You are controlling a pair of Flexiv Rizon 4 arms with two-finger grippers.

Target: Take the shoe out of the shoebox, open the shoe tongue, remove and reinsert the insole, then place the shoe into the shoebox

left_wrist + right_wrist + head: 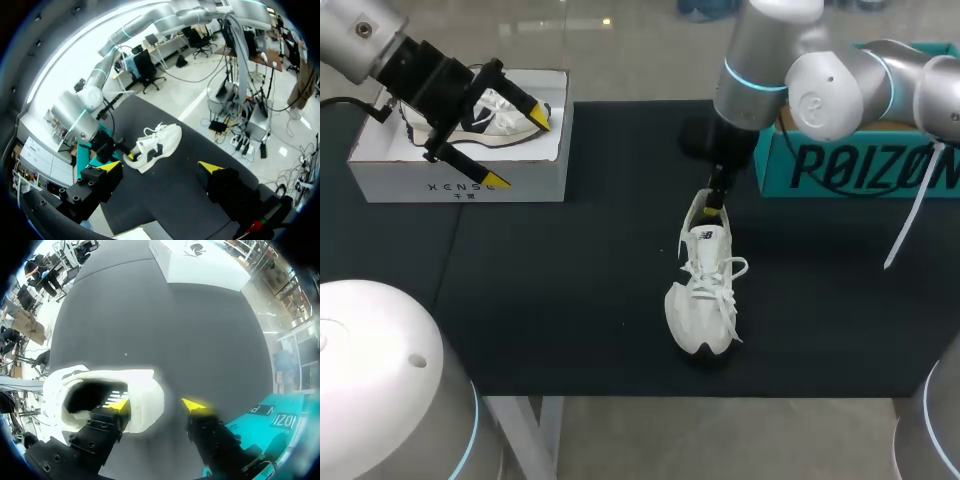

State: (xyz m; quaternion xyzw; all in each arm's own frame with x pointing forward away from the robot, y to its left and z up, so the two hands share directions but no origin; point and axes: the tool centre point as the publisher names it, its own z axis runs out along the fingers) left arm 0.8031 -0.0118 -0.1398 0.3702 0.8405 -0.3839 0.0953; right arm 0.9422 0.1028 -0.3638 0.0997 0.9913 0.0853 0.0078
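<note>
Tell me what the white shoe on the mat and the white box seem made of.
The white shoe: probably soft matte synthetic fabric, judging by its dull panels and floppy laces. The white shoebox: apparently cardboard, smooth and matte, with thin straight walls.

A shoe (704, 290) stands on its sole right of the table's (570, 300) middle, toe toward the near edge and heel toward the far side. The right gripper (717, 198) comes down at the heel, with 1 finger (116, 410) inside the shoe's opening and the other outside it, apart from the heel. Behind and to the right of the shoe sits a box (860, 165), at the far right. The shoebox (460, 180) lies at the far left, well apart from the shoe, with a 2nd shoe (500, 115) inside. The left gripper (519, 150) hangs over the shoebox's right part, fingers spread.
</note>
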